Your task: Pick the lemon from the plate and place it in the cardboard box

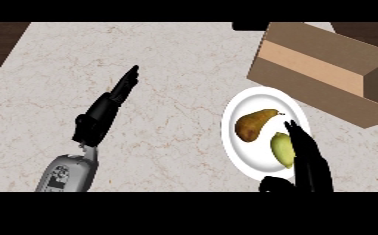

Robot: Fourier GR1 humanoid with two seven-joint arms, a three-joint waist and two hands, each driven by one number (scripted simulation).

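Right hand [310, 161], straight-fingered, overlaps lemon [280, 149] (nothing held yet); pear [255, 124] at lemon's ten o'clock could get nudged across plate [244, 155].

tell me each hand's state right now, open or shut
Left hand: open, fingers straight, holding nothing.
Right hand: open, fingers straight beside the lemon on the plate, not gripping it.

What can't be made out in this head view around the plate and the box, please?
Head view, three things:
The lemon: its right side is hidden behind the right hand, so whether the two touch cannot be told.
The plate: its lower right rim is covered by that hand.
The cardboard box: its right end is cut off by the picture's right edge.
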